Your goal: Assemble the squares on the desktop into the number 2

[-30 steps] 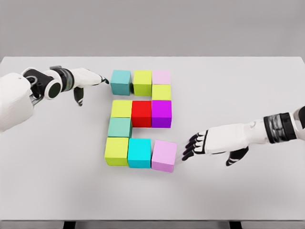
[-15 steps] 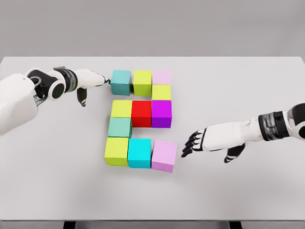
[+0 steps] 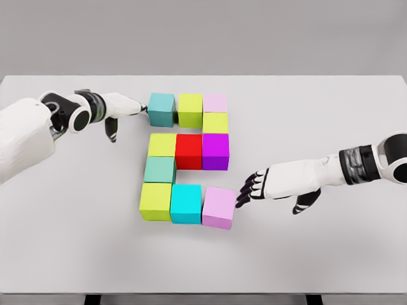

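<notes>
Blocks (image 3: 189, 150) matt, smooth; table (image 3: 318, 254) matt white; arms (image 3: 318, 175) glossy plastic.

Right robot hand (image 3: 270, 185) nearer, fingertips (image 3: 243, 194) now at the skewed pink cube (image 3: 219, 207).

The left hand (image 3: 117, 108) extends flat from the left edge, fingers straight, thumb hanging down. The right hand (image 3: 270, 185) reaches leftward, fingers (image 3: 247, 190) extended and relaxed.
</notes>
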Robot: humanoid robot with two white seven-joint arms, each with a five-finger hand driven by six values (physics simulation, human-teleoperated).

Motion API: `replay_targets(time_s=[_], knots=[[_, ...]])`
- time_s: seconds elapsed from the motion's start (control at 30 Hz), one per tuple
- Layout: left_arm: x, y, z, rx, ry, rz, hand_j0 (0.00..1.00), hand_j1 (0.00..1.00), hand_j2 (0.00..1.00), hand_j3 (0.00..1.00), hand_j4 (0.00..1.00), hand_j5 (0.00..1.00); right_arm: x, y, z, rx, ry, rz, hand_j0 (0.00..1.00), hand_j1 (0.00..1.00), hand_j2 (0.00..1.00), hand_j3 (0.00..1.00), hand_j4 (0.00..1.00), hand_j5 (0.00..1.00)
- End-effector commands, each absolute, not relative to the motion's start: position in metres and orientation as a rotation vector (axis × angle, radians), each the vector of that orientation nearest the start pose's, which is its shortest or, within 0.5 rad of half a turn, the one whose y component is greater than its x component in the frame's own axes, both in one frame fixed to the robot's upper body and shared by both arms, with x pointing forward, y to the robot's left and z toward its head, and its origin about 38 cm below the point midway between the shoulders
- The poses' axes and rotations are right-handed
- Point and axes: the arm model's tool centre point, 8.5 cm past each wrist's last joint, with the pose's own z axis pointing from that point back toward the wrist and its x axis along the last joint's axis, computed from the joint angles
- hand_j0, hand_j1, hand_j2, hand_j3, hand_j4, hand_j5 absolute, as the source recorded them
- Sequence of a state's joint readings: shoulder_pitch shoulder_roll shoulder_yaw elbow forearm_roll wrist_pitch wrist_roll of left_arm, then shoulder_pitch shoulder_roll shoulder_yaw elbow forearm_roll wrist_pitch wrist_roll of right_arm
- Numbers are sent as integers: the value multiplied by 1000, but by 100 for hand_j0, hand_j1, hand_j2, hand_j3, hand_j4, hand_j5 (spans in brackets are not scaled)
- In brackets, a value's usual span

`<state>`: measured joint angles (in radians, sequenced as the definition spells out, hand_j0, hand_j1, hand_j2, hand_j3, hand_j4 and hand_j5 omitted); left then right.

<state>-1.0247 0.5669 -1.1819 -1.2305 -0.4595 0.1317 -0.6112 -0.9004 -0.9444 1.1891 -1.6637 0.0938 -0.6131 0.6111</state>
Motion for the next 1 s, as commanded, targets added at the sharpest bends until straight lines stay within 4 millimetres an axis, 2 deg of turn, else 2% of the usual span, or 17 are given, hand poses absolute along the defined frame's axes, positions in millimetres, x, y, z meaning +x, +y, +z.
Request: replay_targets(time_s=[0.0,0.47,0.63,0.73,0.87,0.93,0.97], knots=[[516,219,170,618,-794,-1936,100,100,100,100,100,100,368,-235,191,-224,1681,-3135,100,100,100,100,100,100],[516,215,170,615,-801,-1939,100,100,100,100,100,100,370,-234,195,-218,1694,-3130,100,100,100,100,100,100],[516,215,170,615,-803,-1940,100,100,100,100,100,100,371,-224,196,-235,1707,-3099,100,100,100,100,100,100],[516,215,171,616,-804,-1939,100,100,100,100,100,100,374,-228,196,-220,1707,-3113,100,100,100,100,100,100],[516,214,171,615,-805,-1939,100,100,100,100,100,100,384,-239,213,-125,1767,-3102,100,100,100,100,100,100],[516,214,171,615,-805,-1940,100,100,100,100,100,100,393,-251,241,-14,1882,-3049,100,100,100,100,100,100],[516,215,171,614,-804,-1938,100,100,100,100,100,100,395,-269,258,44,1977,-3032,100,100,100,100,100,100]])
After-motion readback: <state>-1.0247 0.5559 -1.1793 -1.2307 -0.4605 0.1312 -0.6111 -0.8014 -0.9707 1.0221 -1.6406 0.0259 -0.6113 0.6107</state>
